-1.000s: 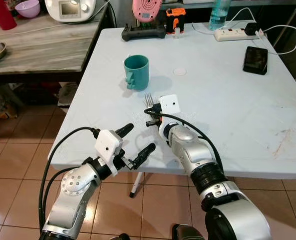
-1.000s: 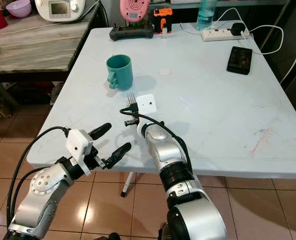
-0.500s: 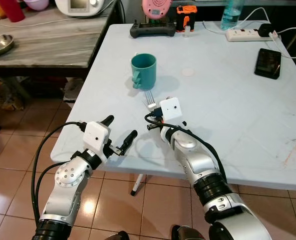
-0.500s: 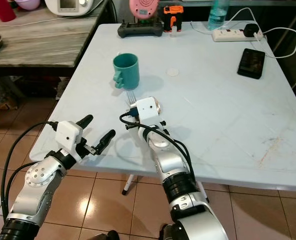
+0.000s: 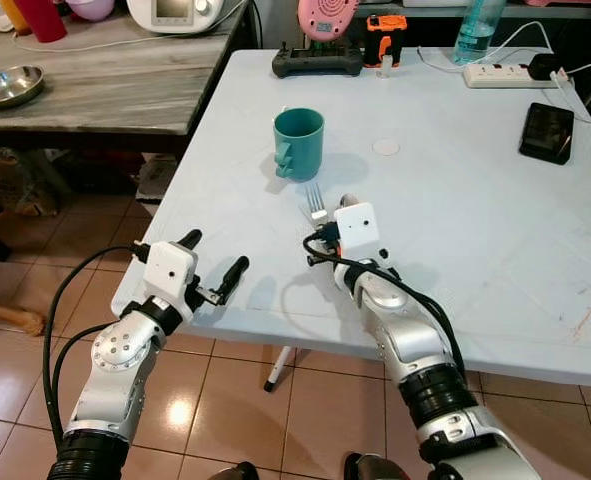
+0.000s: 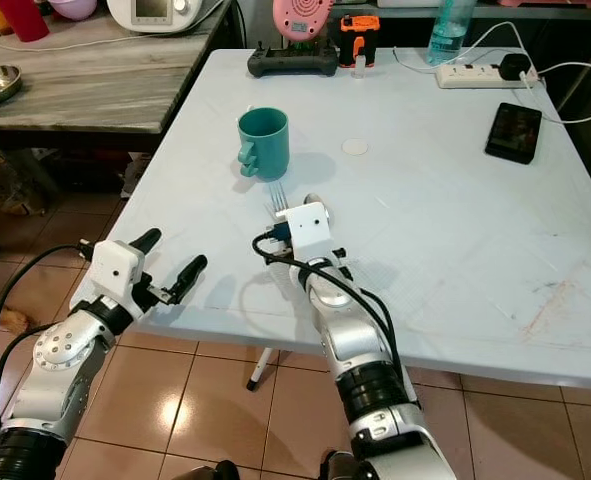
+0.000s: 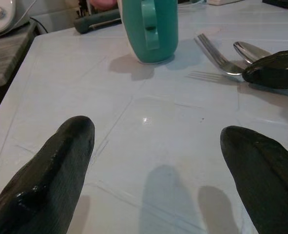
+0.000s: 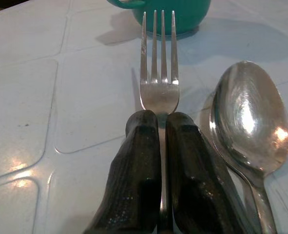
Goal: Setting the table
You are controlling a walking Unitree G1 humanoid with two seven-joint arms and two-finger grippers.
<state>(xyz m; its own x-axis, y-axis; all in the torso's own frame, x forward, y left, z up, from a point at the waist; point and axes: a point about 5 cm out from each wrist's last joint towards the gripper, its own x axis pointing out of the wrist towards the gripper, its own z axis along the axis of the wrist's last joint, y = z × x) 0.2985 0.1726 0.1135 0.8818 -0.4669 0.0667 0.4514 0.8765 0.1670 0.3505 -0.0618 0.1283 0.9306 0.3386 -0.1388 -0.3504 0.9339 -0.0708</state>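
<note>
A steel fork (image 8: 158, 73) lies on the white table (image 5: 455, 250), tines toward a teal mug (image 5: 299, 143). A steel spoon (image 8: 246, 112) lies right beside the fork. My right gripper (image 8: 162, 119) rests low over the table, shut on the fork's handle; from the head it sits under its white camera box (image 5: 355, 225). My left gripper (image 5: 216, 252) hovers open over the table's near-left edge with nothing between its fingers (image 7: 61, 161). From there it faces the mug (image 7: 151, 29) and the fork (image 7: 214, 51).
A black phone (image 5: 546, 132), a power strip (image 5: 500, 75), a bottle (image 5: 475, 20) and a black controller (image 5: 317, 62) lie along the far side. A wooden counter (image 5: 95, 90) with a steel bowl (image 5: 10, 85) stands to the left. Tiled floor lies below.
The camera has shifted. My left gripper has swung left, away from the right arm, and now sits over the table's left edge. The right gripper stays on the fork.
</note>
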